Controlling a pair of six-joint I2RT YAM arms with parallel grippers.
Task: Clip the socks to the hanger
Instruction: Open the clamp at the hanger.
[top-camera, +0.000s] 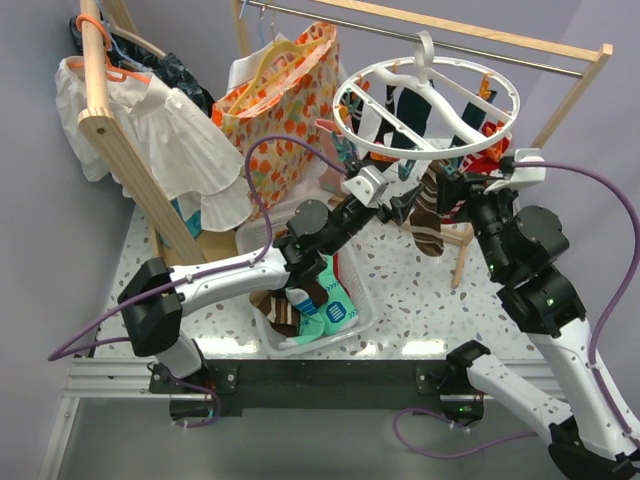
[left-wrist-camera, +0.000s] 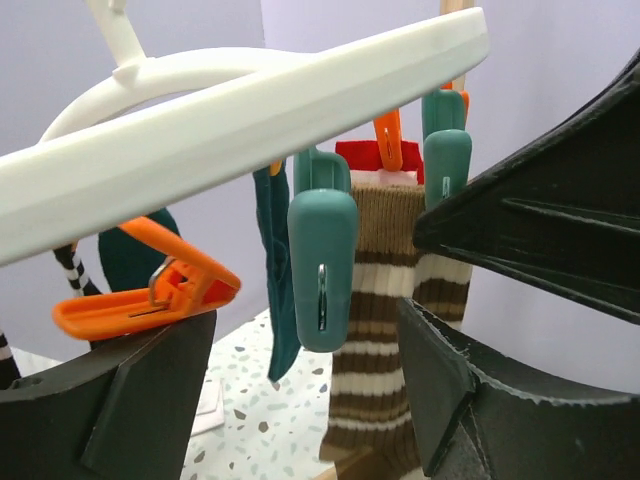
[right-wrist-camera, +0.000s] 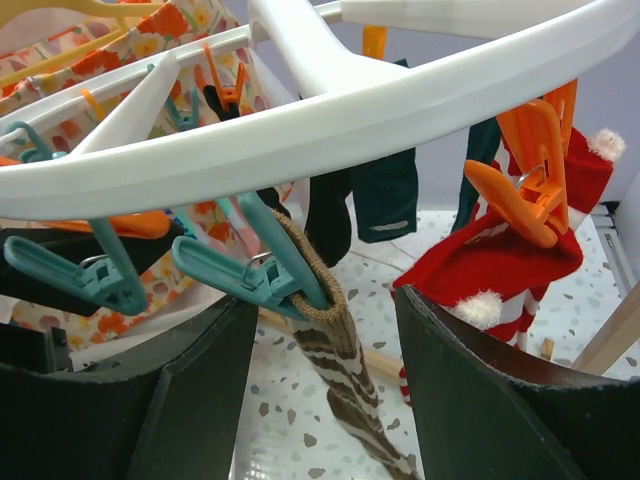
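The white round hanger (top-camera: 430, 105) hangs from the metal rod with several socks clipped under it. In the left wrist view a teal clip (left-wrist-camera: 322, 270) dangles between the fingers of my open left gripper (left-wrist-camera: 310, 400), touching neither. A brown sock with cream stripes (left-wrist-camera: 385, 330) hangs just behind it, and an orange clip (left-wrist-camera: 150, 295) lies over the left finger. My right gripper (right-wrist-camera: 325, 380) is open around the same brown sock (right-wrist-camera: 345, 360), which is pinched at its cuff by a teal clip (right-wrist-camera: 255, 270). A red-and-white sock (right-wrist-camera: 510, 260) hangs from an orange clip (right-wrist-camera: 525, 180).
A clear basket (top-camera: 355, 325) at the table's near middle holds brown and teal socks (top-camera: 325, 305). An orange-patterned tote bag (top-camera: 285, 110) and a white shirt (top-camera: 170, 135) stand at the back left. A wooden frame leg (top-camera: 465, 250) rises right of the hanging sock.
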